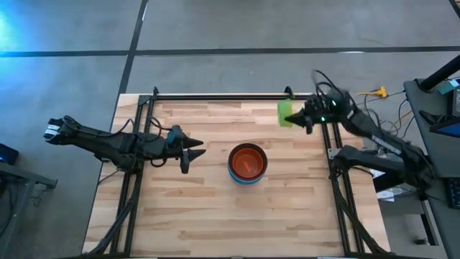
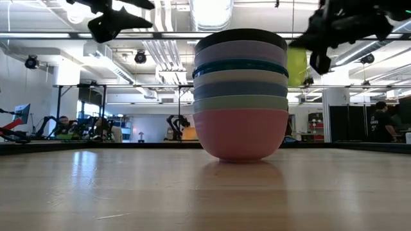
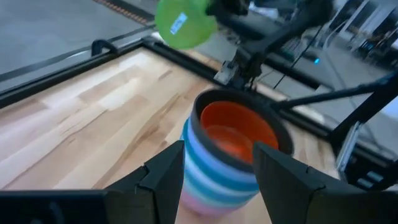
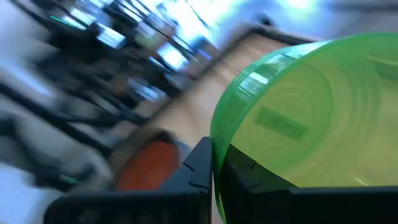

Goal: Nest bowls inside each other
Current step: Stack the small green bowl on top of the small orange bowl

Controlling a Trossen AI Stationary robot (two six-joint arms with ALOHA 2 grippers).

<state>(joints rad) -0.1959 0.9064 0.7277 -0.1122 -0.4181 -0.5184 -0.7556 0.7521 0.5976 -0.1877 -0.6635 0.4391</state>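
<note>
- High view: I have the lime green bowl (image 1: 286,113) pinched by its rim in my right gripper (image 1: 296,115), lifted near the table's (image 1: 201,208) far right corner. The stack of bowls (image 1: 248,164) sits mid-table with the red bowl (image 1: 248,160) on top. I judge this the last nesting step: carry it over the stack, level it, then release.
- Low view: the stack stands upright; the lime bowl hangs tilted behind it.
- Left wrist view: my left gripper (image 3: 214,177) hovers beside the stack, fingers spread, holding nothing.
- Right wrist view: the fingers are clamped tight on the lime bowl's rim.
</note>
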